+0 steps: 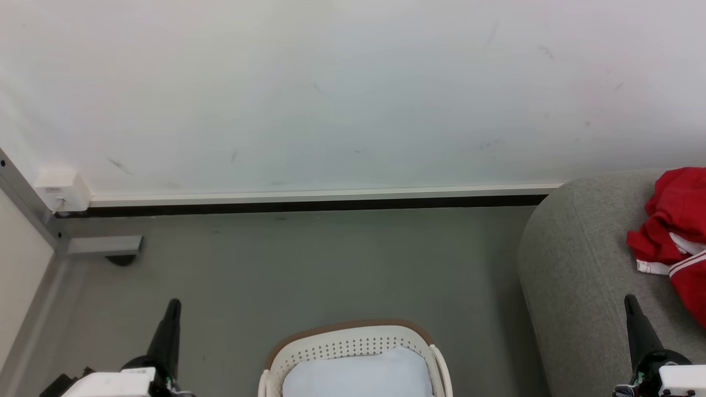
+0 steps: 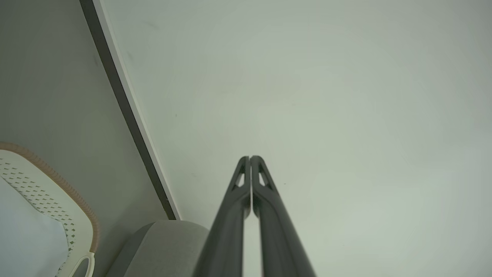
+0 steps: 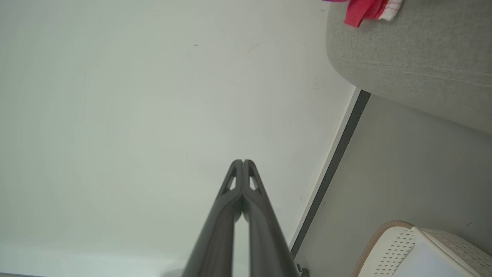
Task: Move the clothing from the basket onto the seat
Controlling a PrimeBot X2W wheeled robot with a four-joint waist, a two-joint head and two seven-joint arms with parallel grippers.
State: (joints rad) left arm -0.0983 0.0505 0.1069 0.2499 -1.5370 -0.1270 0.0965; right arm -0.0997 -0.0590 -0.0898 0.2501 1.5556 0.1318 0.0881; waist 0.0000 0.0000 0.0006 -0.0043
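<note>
Both grippers are empty; the left gripper (image 2: pixel 250 158) has its two dark fingers pressed together tip to tip, and the right gripper (image 3: pixel 243 161) is closed the same way; between the two, set lower, sits the basket (image 1: pixel 353 326) with a white cloth piece (image 1: pixel 358 375) lying in it; red clothing (image 1: pixel 670 220) lies heaped on the seat (image 1: pixel 573 264), just beyond the right gripper and to its outer side. The cloth looks light, limp and unbreakable; I'd judge a pinch on a raised fold near its middle would lift it, though it will droop and may drag on the rim.
</note>
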